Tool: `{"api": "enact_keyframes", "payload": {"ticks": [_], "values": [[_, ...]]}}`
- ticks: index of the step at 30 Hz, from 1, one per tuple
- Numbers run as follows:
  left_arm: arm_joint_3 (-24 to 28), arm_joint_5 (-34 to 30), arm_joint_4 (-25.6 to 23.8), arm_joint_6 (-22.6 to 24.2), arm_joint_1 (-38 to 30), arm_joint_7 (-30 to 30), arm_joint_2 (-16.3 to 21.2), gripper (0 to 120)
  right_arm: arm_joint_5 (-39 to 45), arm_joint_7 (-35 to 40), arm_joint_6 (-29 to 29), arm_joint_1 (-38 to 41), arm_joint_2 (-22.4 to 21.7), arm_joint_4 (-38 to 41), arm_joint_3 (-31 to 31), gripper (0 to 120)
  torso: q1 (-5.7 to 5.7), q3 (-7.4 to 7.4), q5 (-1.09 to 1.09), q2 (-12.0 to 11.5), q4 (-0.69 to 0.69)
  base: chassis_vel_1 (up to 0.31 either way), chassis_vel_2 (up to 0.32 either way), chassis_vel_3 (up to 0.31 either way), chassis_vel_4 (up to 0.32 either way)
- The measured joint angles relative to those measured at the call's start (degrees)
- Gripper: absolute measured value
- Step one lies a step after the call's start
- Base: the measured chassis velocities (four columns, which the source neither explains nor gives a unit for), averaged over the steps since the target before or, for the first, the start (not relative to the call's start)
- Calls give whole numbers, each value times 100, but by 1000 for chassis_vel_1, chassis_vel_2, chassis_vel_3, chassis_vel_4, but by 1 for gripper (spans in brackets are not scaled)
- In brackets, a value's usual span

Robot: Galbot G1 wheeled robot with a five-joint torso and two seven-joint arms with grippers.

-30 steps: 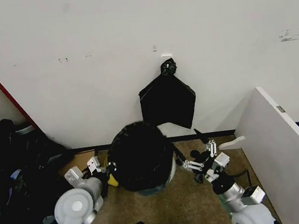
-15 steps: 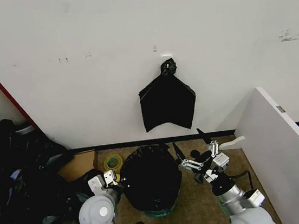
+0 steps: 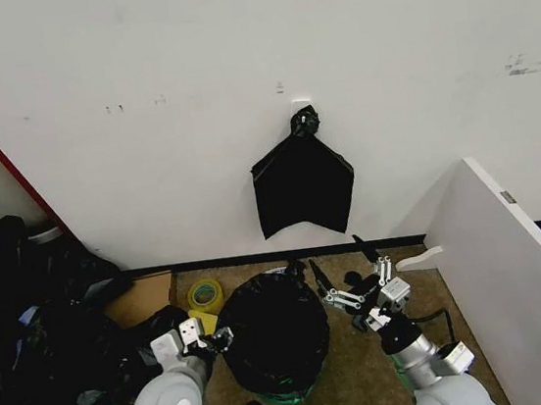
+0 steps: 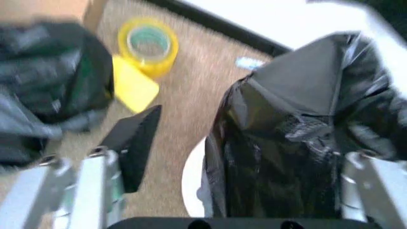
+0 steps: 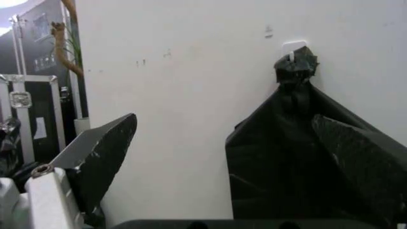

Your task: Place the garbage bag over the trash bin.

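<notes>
Left gripper (image 3: pixel 207 342) sits at the left side of the one garbage bag (image 3: pixel 275 332). In the left wrist view its jaws are spread wide; one black finger (image 4: pixel 135 143) is free over the carpet, the other side is against the bag's wrinkled plastic (image 4: pixel 299 143), and nothing is pinched that can be seen. The bag covers the one trash bin, whose white wall (image 4: pixel 192 179) shows under the bag's edge just inside the gripper's span, and a greenish base peeks out below in the head view.

Right gripper (image 3: pixel 341 273) hangs just beside the bag's upper right edge, apart from it, fingers splayed wide and empty; in the right wrist view the two black fingers (image 5: pixel 105 152) frame the wall.

One bunch of flat black bags (image 3: pixel 303 187) hangs on a white hook (image 5: pixel 294 46) on the wall, above and beyond the right gripper. One yellow tape roll (image 4: pixel 148 44) and one yellow pad (image 4: pixel 132 87) lie on the carpet just beyond the left gripper. A heap of dark bags (image 3: pixel 30 331) lies to that gripper's left. One white panel (image 3: pixel 517 276) stands to the right of the right gripper.
</notes>
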Motion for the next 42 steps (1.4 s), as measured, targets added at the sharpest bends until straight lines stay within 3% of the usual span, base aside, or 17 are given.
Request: {"api": "enact_keyframes", "payload": {"ticks": [3, 6, 11, 16, 20, 21, 23, 26, 27, 31, 37, 42], "values": [[-87, 174, -562, -21, 127, -11, 147, 91, 0, 147, -37, 21, -1, -2, 28, 100, 0, 0, 0, 0, 0, 0, 0, 0, 0], [-75, 313, -778, -35, 171, -89, 205, 98, 3, 278, -122, 23, -2, 0, 26, 100, 0, 0, 1, 0, 0, 0, 0, 0, 0], [-27, 315, -570, -93, 198, -194, 205, 100, 12, 321, -142, 12, -7, 15, 34, 100, 0, 1, -2, 0, 0, 0, 0, 0, 0], [-22, 774, -609, -625, 378, 335, 142, 100, 11, 456, -168, -35, -25, 85, 86, 100, 0, 1, -1, 0, -1, 0, 0, 0, 0], [-76, 2819, -333, -2681, 528, 1719, 117, 100, -243, 1333, -816, -114, -32, 365, 53, 100, 0, 1, 1, 0, 0, 0, 0, 0, 0], [-146, 3565, -179, -3547, 503, 2287, 79, 100, -326, 1784, -1123, -127, -22, 512, 33, 100, 0, 0, -1, 0, 0, 0, 0, 0, 0], [-192, 4354, -91, -4661, 427, 2957, -28, 100, -633, 2221, -1352, -100, 30, 589, 100, 100, 1, 1, -1, 0, -1, 0, 0, 0, 0], [-213, 4580, -96, -5006, 404, 3110, -98, 100, -990, 2370, -1365, -54, 85, 561, 209, 100, 1, 0, 1, 0, -2, 0, 0, 0, 0], [-226, 4625, -152, -5208, 425, 3139, -186, 100, -1462, 2469, -1294, -11, 172, 475, 401, 100, 1, 1, 1, 0, -1, 0, 0, 0, 0], [-230, 4392, -250, -5269, 509, 3091, -251, 100, -1645, 2371, -1214, -50, 251, 486, 642, 100, 1, 0, 0, 0, 0, 0, 0, 0, 0], [-258, 3368, -249, -5189, 396, 3048, -219, 100, -1304, 2029, -1220, -142, 422, 324, 1154, 100, 1, 0, 0, 0, -1, 0, 0, 0, 0], [-275, 3370, -147, -5095, 330, 3044, -215, 100, -1032, 2023, -1354, -277, 516, 402, 1263, 100, 1, 0, -1, 0, -1, 0, 0, 0, 0]]}}
